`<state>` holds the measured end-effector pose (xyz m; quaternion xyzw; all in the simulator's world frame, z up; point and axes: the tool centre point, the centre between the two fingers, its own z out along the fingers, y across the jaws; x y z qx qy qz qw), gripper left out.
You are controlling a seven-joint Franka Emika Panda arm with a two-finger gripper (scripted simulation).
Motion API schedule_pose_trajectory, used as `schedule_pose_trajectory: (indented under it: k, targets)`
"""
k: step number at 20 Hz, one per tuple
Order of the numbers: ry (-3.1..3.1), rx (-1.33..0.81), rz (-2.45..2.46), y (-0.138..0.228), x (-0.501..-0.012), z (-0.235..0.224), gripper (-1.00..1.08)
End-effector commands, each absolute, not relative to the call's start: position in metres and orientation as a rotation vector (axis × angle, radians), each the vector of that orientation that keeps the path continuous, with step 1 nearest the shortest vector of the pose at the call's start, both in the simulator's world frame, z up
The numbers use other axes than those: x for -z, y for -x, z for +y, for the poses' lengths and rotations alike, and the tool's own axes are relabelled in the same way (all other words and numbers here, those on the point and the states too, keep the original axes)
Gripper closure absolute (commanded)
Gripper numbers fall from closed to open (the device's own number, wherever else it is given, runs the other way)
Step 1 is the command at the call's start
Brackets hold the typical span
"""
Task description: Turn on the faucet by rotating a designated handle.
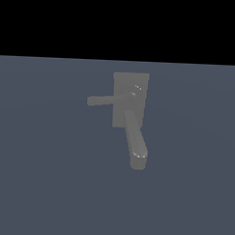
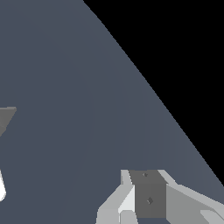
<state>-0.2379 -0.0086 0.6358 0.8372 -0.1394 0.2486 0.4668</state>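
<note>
Faucet (image 1: 131, 91): matte grey upright rectangular block on the blue-grey floor (image 1: 39, 184). Thin straight grey handle bar (image 1: 103, 100) sticks out from the block toward the exterior view's left, squared end free. Thick rounded-tip spout (image 1: 136, 142) runs from the block toward the camera. Gripper absent from exterior view; wrist view shows only part of the fingers (image 2: 148, 197), state can't tell.
</note>
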Motion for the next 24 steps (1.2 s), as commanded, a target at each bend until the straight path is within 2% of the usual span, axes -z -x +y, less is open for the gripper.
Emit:
schedule_pose_trajectory:
  k: [1,13,24]
  targets:
    - [-1.939,-0.654,-0.329,0.236,-0.649,0.004,1.08]
    - [-1.408,-0.799,-0.189,0.218,-0.685,0.087,1.08]
    - [-0.966,-0.841,0.045,0.179,-0.665,0.181,1.08]
